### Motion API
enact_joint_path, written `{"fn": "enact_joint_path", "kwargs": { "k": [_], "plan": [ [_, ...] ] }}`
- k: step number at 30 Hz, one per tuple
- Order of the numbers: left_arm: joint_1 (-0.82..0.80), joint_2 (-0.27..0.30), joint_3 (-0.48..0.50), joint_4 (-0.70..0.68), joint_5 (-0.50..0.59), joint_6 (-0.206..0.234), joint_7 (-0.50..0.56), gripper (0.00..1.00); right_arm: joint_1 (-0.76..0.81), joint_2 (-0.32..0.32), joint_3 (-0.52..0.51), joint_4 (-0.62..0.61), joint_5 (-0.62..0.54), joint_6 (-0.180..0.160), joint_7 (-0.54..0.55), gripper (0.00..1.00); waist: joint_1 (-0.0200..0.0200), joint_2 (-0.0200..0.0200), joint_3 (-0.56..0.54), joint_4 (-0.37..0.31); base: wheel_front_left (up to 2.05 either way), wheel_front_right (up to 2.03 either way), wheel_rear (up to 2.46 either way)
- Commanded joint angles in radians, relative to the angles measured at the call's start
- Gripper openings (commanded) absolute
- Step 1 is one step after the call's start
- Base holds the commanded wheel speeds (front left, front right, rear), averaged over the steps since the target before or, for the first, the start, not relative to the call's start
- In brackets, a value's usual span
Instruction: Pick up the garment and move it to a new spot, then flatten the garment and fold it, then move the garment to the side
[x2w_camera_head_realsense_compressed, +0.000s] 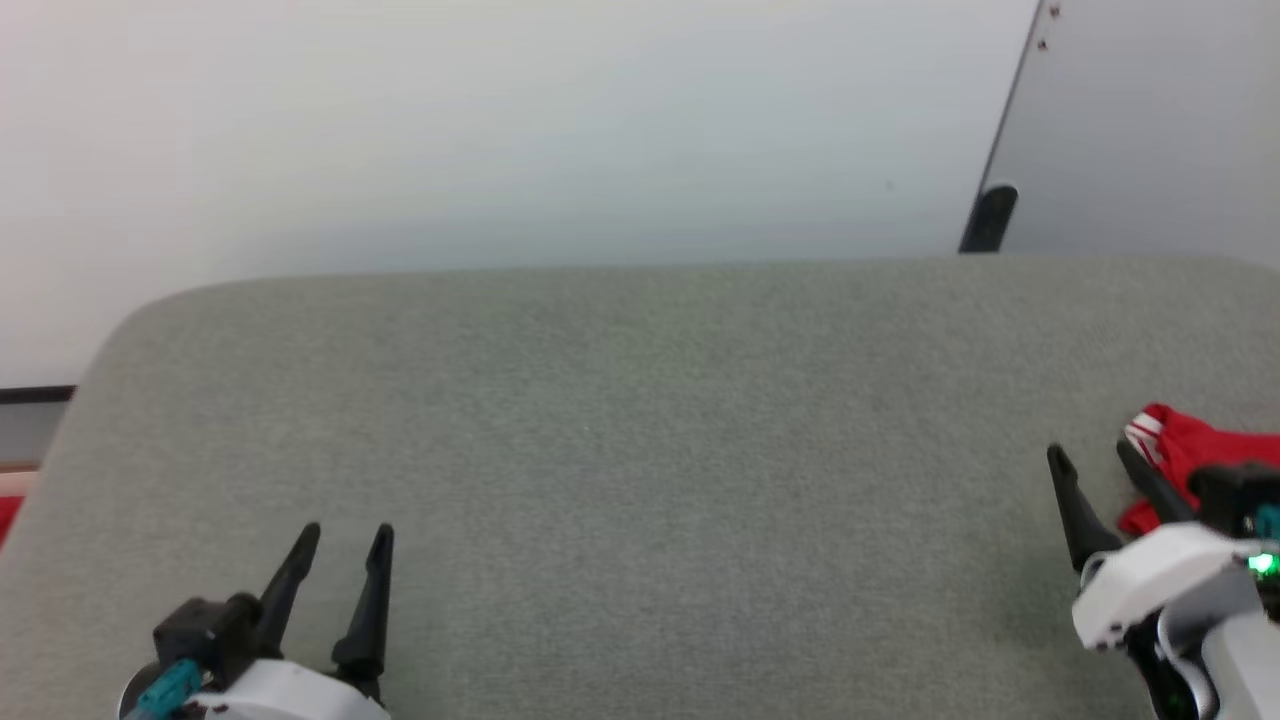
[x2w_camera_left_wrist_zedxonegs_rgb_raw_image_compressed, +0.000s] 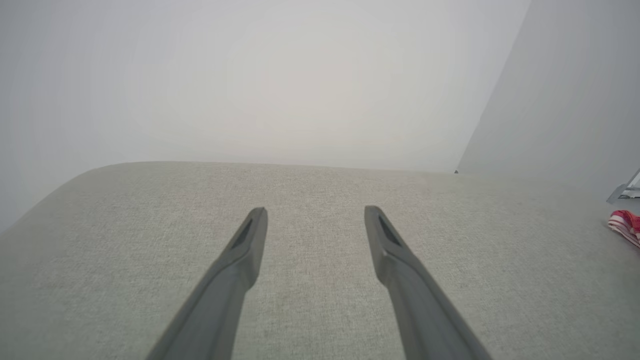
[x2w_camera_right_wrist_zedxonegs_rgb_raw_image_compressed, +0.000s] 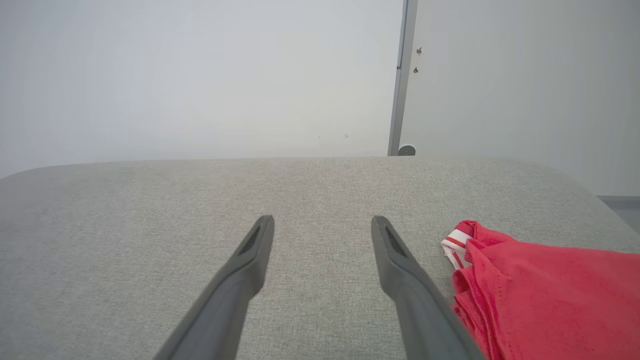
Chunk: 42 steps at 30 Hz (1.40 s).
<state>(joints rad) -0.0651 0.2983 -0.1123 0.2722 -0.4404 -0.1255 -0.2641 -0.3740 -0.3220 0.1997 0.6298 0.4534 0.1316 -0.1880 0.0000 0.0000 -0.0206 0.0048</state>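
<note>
The garment (x2w_camera_head_realsense_compressed: 1190, 455), red with a red-and-white striped trim, lies bunched at the right edge of the grey padded table (x2w_camera_head_realsense_compressed: 640, 420). In the right wrist view the garment (x2w_camera_right_wrist_zedxonegs_rgb_raw_image_compressed: 545, 295) fills the lower right, just right of my right gripper's fingers. My right gripper (x2w_camera_head_realsense_compressed: 1095, 460) hovers open beside the garment's left edge, nothing between its fingers. Over the table's near left part my left gripper (x2w_camera_head_realsense_compressed: 345, 540) stands open and empty. From the left wrist view a sliver of the garment (x2w_camera_left_wrist_zedxonegs_rgb_raw_image_compressed: 626, 225) shows at the far right.
A pale wall rises behind the table, with a dark vertical joint and a dark foot (x2w_camera_head_realsense_compressed: 990, 215) at the back right. The table's corners are rounded. A bit of red (x2w_camera_head_realsense_compressed: 8, 515) shows off the table at the far left.
</note>
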Motion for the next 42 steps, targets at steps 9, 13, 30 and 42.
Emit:
{"fn": "enact_joint_path", "kwargs": {
  "k": [9,13,30,42],
  "plan": [
    [0.078,-0.001,0.027,-0.015,0.006,0.006,0.001,1.0,0.179,0.018,-0.094,-0.122,-0.019,-0.002,-0.051,1.0,0.0,0.0,-0.07,0.059,0.0,0.0,0.0],
    [0.123,0.0,0.039,-0.048,0.009,0.009,0.001,1.0,0.276,0.026,-0.145,-0.224,-0.032,-0.002,-0.031,1.0,0.0,0.0,-0.079,0.064,0.0,0.0,0.0],
    [0.237,0.005,0.045,-0.18,0.006,0.019,0.01,1.0,0.536,0.119,-0.336,-0.615,-0.109,-0.002,0.15,1.0,0.0,0.0,-0.072,0.073,0.0,0.0,0.0],
    [0.238,0.013,0.043,-0.196,-0.011,0.028,0.026,1.0,0.554,0.149,-0.34,-0.663,-0.12,-0.002,0.179,1.0,0.0,0.0,-0.071,0.072,0.0,0.0,0.0]
  ]
}}
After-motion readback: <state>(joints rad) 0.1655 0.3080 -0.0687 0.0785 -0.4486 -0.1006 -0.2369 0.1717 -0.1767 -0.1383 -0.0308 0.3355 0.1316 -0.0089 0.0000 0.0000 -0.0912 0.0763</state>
